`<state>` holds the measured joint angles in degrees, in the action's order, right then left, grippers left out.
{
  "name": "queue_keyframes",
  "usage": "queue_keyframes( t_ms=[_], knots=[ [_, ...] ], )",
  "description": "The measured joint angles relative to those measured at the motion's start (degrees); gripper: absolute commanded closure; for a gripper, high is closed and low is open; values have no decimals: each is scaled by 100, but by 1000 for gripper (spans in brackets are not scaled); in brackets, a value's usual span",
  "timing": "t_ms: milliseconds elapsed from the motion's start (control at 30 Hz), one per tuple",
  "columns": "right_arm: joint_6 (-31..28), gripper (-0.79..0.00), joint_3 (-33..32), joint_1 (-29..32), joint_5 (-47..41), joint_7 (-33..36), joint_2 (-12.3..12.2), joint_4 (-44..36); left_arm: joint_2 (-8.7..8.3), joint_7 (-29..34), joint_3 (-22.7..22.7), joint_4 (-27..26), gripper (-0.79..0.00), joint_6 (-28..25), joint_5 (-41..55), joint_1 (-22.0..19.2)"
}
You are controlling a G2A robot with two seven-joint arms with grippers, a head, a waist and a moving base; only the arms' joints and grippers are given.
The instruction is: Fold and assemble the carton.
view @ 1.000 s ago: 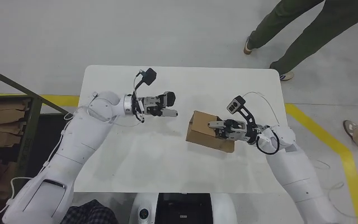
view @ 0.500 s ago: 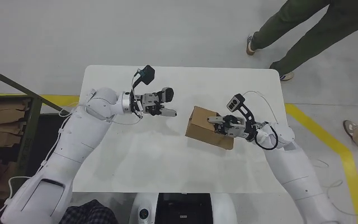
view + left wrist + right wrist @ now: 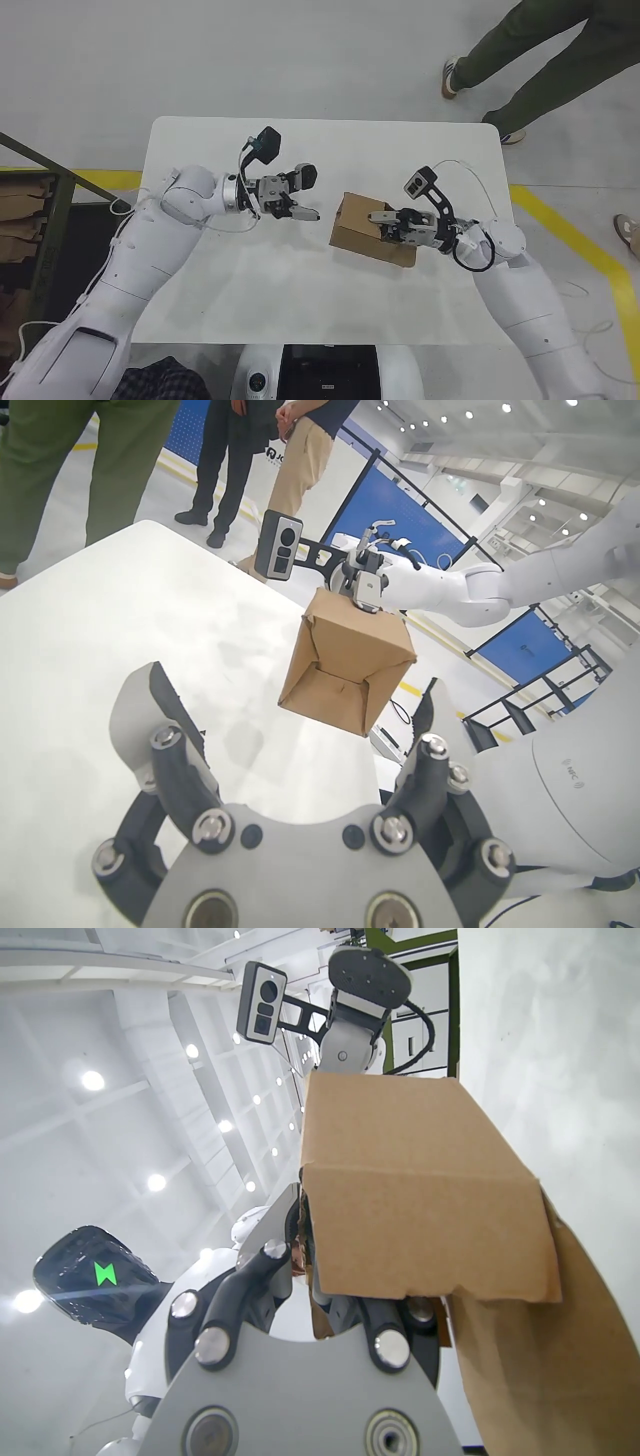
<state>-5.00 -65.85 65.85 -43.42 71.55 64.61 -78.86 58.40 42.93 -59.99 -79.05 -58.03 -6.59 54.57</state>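
Observation:
A brown cardboard carton [image 3: 362, 228] is held in the air above the white table [image 3: 250, 290], right of centre. Its folded end [image 3: 330, 692] faces my left gripper. My right gripper [image 3: 390, 226] is shut on a flap at the carton's [image 3: 415, 1188] other end. One right fingertip [image 3: 280, 1220] shows beside the cardboard edge. My left gripper [image 3: 303, 196] stands open a little to the left of the carton [image 3: 350, 650], nothing between its fingers [image 3: 160, 695]. A loose flap [image 3: 540, 1348] hangs near the right wrist.
The table's left and front parts are bare. A green-framed rack [image 3: 30, 200] holding cardboard stands off the table's left side. A person's legs [image 3: 520, 50] stand beyond the far right corner, away from the carton.
My left gripper has shifted slightly right and nearer, closing some distance to the carton. The right gripper and carton have moved a little to the left.

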Motion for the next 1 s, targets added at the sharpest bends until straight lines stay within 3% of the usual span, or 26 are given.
queue_keyframes(
  t_ms=[267,467,667,1000],
  knots=[
    [-160,0,121,-35,55,-9,35,196,-53,-313,216,-243,-785,3,-294,171],
    [-341,0,164,-65,3,135,56,351,-99,-944,328,-239,-785,3,-810,202],
    [-439,0,208,-102,-2,301,71,478,-157,-2107,651,-426,-785,3,-2174,272],
    [-452,0,279,-175,112,291,93,590,-413,-4851,1378,-234,-785,3,-4578,-69]
  ],
)
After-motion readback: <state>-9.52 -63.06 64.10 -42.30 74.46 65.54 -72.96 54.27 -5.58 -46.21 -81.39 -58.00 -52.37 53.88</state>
